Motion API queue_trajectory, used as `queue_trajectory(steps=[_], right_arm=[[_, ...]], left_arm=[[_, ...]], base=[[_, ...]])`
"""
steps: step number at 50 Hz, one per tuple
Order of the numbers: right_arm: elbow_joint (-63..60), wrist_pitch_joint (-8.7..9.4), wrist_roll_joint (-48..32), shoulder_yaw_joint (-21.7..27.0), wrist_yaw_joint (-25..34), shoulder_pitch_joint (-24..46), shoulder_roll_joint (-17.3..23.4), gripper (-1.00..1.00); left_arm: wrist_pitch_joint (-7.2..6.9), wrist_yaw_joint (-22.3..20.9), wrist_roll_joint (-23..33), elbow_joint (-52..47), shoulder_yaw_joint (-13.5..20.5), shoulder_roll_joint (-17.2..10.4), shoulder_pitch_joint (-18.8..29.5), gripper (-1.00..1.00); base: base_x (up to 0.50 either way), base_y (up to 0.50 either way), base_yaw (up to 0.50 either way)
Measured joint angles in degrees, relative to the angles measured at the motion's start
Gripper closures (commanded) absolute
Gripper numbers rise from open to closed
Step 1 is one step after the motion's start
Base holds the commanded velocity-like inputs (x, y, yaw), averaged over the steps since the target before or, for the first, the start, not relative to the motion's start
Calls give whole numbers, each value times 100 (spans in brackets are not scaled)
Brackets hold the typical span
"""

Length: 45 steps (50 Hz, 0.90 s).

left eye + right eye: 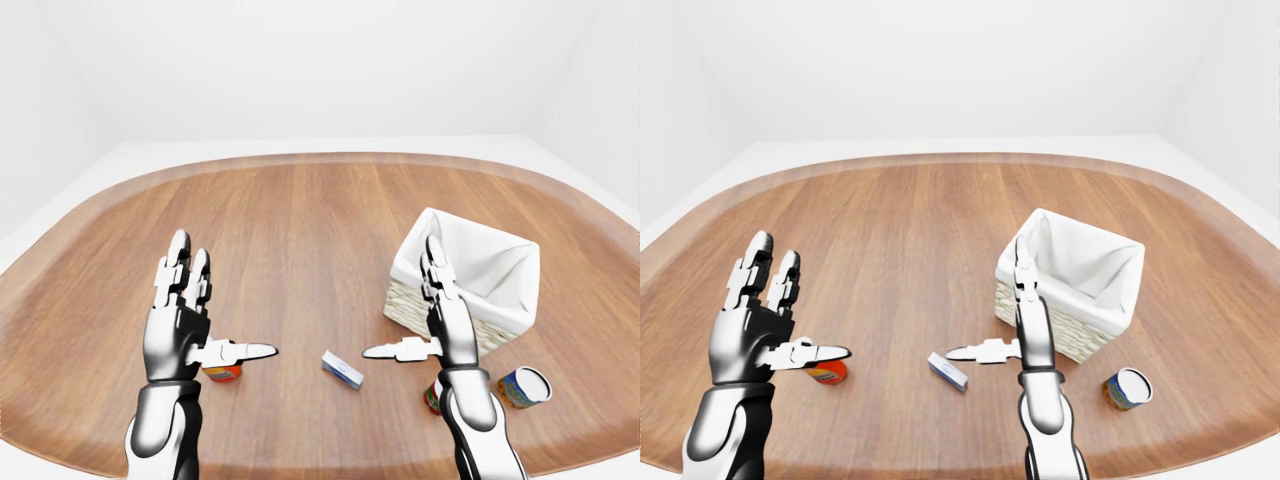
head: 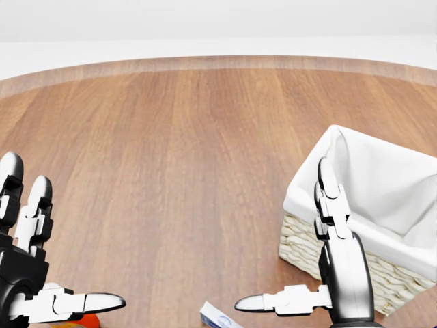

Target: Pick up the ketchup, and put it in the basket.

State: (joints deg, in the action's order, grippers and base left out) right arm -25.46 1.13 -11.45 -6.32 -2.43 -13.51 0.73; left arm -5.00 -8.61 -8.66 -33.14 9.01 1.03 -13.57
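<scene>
White walls surround a wide oval wooden desk (image 1: pixel 300 230). Both robot hands are raised above it, fingers straight up and thumbs pointing inward, holding nothing. The left robot hand (image 1: pixel 185 325) largely hides the ketchup (image 1: pixel 826 372), whose red-orange body shows just under its thumb. The right robot hand (image 1: pixel 440 330) stands before a wicker basket (image 1: pixel 505 275) with white lining. A small white and blue box (image 1: pixel 343 369) lies between the hands. A can (image 1: pixel 524 385) stands upright near the basket.
</scene>
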Motion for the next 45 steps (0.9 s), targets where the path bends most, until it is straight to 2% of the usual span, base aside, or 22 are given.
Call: queue_trajectory(steps=[2, 28, 45], right_arm=[[14, 11, 3, 18, -17, 8, -6, -100], [159, 31, 145, 106, -43, 67, -34, -100], [277, 35, 187, 187, 13, 163, -45, -100]], left_arm=[[0, 2, 10, 7, -6, 1, -1, -100], [0, -20, 180, 98, -49, -21, -24, -100], [0, 48, 291, 350, 145, -49, 102, -100]], base=[[50, 8, 0], [0, 0, 0], [0, 0, 0]])
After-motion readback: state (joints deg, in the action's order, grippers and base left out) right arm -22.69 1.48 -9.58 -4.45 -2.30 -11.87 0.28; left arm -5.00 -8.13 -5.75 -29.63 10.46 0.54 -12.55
